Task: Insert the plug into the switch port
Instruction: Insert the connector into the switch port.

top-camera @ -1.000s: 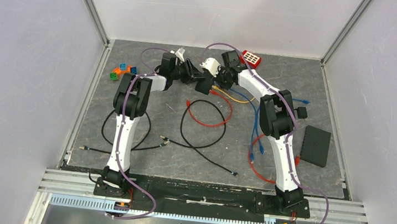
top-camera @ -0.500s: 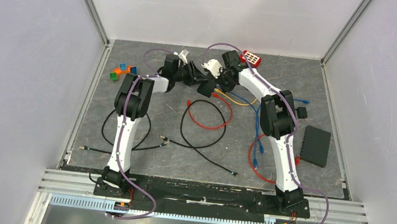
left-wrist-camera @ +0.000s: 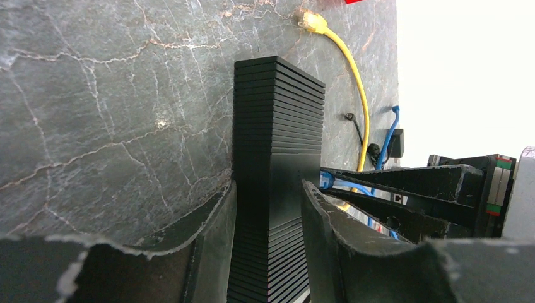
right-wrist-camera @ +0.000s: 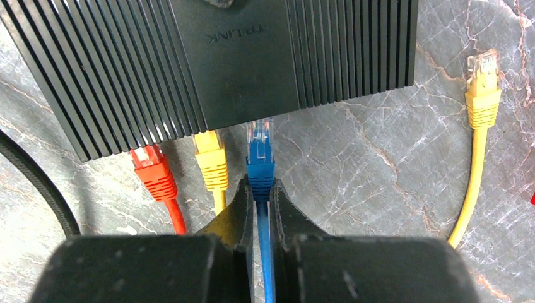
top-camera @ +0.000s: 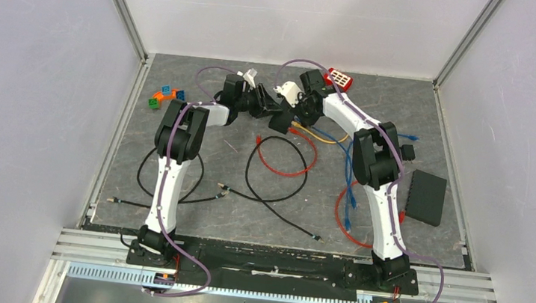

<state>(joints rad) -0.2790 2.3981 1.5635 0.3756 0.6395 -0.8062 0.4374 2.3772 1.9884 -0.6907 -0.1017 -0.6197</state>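
A: "How is the switch (right-wrist-camera: 233, 63) sitting?"
B: "Black and ribbed, it is showing its smooth logo strip, one long edge facing the blue plug (right-wrist-camera: 260, 148)."
A: "And the blue plug?"
B: "It is pointing straight at that edge, clear tip just reaching it."

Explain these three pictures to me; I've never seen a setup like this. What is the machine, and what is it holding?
Two robot arms are bolted at the near edge of a grey table. One picture looks down from above; the others come from cameras on each wrist. The left hand grips a black switch. The right hand pinches a blue plug, its tip at the switch's edge, beside a yellow plug and a red plug. Loose cables lie around.
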